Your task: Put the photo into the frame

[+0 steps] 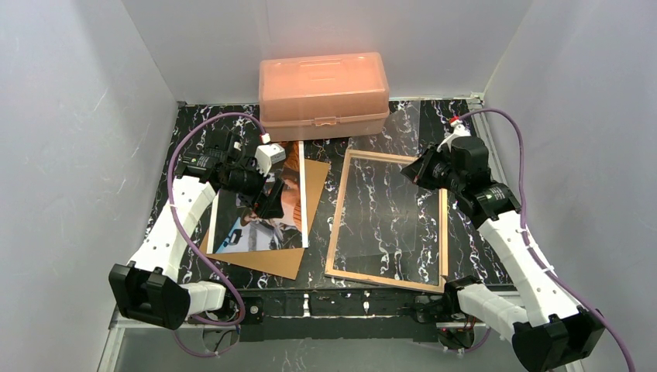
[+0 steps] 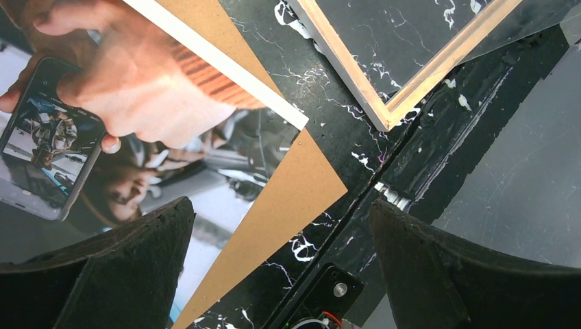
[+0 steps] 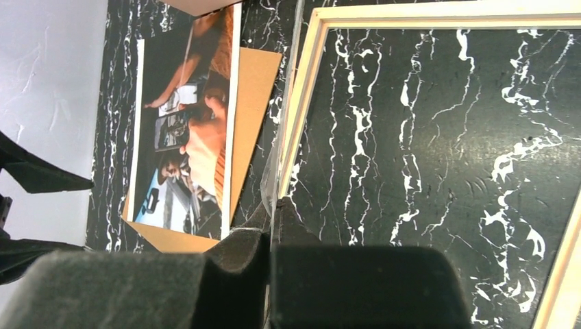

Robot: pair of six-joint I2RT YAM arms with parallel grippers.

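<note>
The photo [image 1: 256, 232] lies face up on the brown backing board [image 1: 314, 186] at the left of the table. My left gripper [image 1: 267, 203] hovers over its middle, open with nothing between its fingers; in the left wrist view the photo [image 2: 137, 103] and the board's corner [image 2: 288, 199] lie below the gripper [image 2: 281, 267]. The frame [image 1: 337, 225] lies flat at centre-right, tan wood side up. My right gripper [image 3: 270, 233] is shut on the edge of a clear sheet [image 3: 277, 171], held tilted over the frame's [image 3: 301, 103] left rail. The photo [image 3: 185, 130] shows beyond it.
An orange plastic box [image 1: 324, 93] stands closed at the back centre, just behind the photo and the frame. White walls enclose the table on the left, right and back. The table's front edge [image 2: 404, 171] runs close to the frame's near corner [image 2: 387, 123].
</note>
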